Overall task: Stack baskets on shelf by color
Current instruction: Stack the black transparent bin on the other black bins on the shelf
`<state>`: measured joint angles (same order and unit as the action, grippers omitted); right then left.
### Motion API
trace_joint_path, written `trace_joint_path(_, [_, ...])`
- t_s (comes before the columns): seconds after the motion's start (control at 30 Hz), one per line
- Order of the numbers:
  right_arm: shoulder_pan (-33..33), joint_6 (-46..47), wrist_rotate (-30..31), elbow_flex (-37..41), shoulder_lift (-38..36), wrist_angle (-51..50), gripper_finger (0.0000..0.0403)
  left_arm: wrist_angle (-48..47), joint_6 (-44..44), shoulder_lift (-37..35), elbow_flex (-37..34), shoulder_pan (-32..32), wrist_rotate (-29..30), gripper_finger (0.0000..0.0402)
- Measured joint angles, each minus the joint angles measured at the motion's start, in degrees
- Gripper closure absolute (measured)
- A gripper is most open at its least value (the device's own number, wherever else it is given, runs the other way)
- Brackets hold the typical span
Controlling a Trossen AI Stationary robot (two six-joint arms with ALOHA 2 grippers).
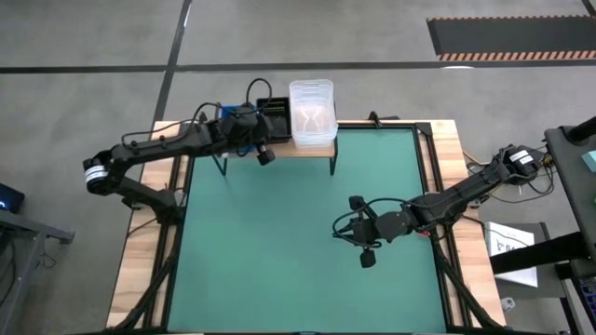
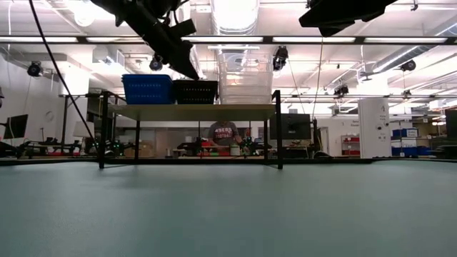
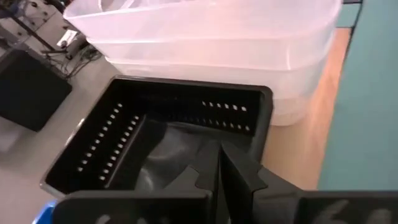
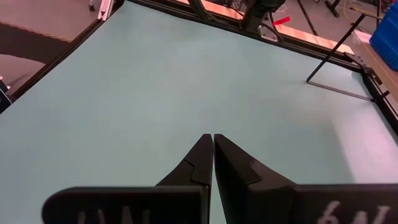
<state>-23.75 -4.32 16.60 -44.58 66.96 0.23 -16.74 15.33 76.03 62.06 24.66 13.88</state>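
All three colour stacks look shelved, so left gripper, pressed together upper-centre over black baskets, should lift straight clear; right gripper, closed, waits mid-right.

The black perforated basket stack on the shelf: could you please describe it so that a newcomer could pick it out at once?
Find the small wood-topped shelf with thin black legs at the far edge of the green-matted table. Three stacks stand in a row on it; the black perforated plastic basket stack is the middle one. It sits between the bright blue basket stack and the taller clear transparent basket stack, and alone is dark with rows of holes.
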Motion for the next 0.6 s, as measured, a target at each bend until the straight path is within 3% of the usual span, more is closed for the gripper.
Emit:
trace_joint_path(0.27, [0.0, -0.1, 0.0, 0.0, 0.0, 0.0, 0.0394, -4.0, -1.6, -0.2, 1.0, -0.5, -0.8, 0.0402])
trace_joint_path(0.4, [0.0, -0.2, 0.0, 0.0, 0.0, 0.0, 0.0394, -4.1, -1.6, -0.5, 1.9, -1.0, -4.0, 0.0402])
trace_joint_path(0.6, [0.0, 0.2, 0.0, 0.0, 0.0, -0.5, 0.0394, -3.3, -0.5, -1.7, 2.5, -1.0, -1.8, 0.0402])
